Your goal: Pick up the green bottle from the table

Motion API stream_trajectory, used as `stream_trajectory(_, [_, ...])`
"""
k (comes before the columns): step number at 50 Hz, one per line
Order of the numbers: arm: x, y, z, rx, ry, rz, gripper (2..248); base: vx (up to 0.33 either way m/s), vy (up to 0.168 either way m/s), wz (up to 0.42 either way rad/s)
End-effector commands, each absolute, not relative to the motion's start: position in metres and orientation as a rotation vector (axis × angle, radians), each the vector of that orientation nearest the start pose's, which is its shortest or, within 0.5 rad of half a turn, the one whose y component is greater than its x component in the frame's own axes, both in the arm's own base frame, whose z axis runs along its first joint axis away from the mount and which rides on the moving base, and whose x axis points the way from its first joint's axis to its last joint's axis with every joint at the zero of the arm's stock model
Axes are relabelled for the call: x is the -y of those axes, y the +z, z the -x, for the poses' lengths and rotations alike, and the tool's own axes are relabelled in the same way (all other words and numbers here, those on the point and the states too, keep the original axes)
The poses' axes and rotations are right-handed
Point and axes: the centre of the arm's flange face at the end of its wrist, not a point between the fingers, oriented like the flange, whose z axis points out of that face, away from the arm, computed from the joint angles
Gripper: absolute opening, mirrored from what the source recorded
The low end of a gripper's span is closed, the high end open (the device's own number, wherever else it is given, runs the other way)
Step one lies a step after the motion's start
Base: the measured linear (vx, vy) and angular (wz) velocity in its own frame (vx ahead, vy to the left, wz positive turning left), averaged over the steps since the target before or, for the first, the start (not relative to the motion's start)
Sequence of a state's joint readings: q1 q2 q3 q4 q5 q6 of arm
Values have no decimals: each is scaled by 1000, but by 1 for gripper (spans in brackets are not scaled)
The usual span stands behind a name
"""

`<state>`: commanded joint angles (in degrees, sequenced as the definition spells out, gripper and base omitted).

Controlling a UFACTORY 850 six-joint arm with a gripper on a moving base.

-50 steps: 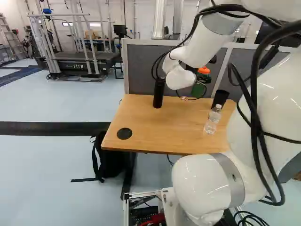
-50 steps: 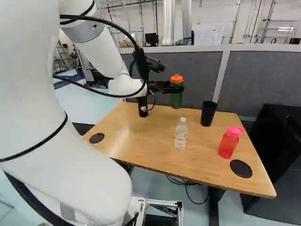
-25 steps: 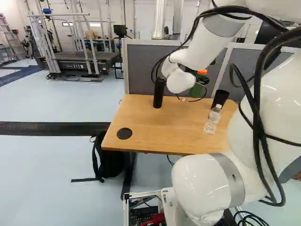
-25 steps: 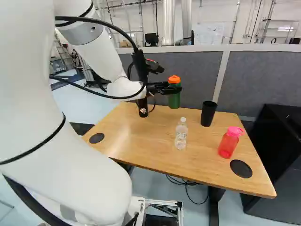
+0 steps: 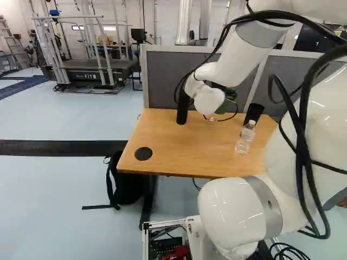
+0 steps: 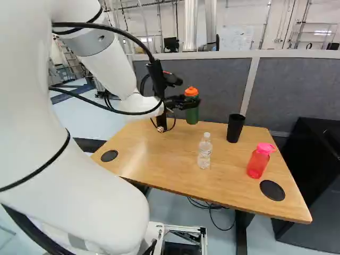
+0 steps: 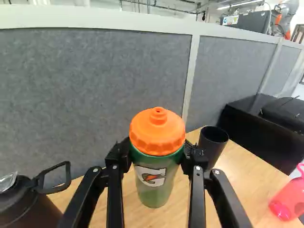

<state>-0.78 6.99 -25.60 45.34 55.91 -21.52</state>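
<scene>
In the right base view my gripper is over the back part of the wooden table, around the green bottle with its orange cap. From the wrist view, both fingers of the gripper press the green bottle from two sides just below the cap. The bottle is upright and seems to hang above the tabletop; how wide the gap is I cannot tell. The wrist mostly hides it in the left base view.
A black bottle with a handle stands left of the held bottle in the base views. Right of it are a black cup and a pink bottle; a clear bottle is nearer. A grey partition rises behind the table.
The arm has moved left and slightly down in both base views, carrying the green bottle along. The base and the other things on the table have not moved.
</scene>
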Motion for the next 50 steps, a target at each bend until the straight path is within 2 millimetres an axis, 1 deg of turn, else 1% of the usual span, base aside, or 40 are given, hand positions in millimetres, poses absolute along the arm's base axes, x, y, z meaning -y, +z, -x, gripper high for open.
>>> stream_trajectory(22, [44, 437, -356, -644, -2181, 2594, 122, 0, 0, 0])
stream_trajectory(36, [33, 420, -337, -461, -2116, 2587, 122, 0, 0, 0])
stream_trajectory(50, [23, 405, -319, -316, -2045, 2580, 122, 0, 0, 0])
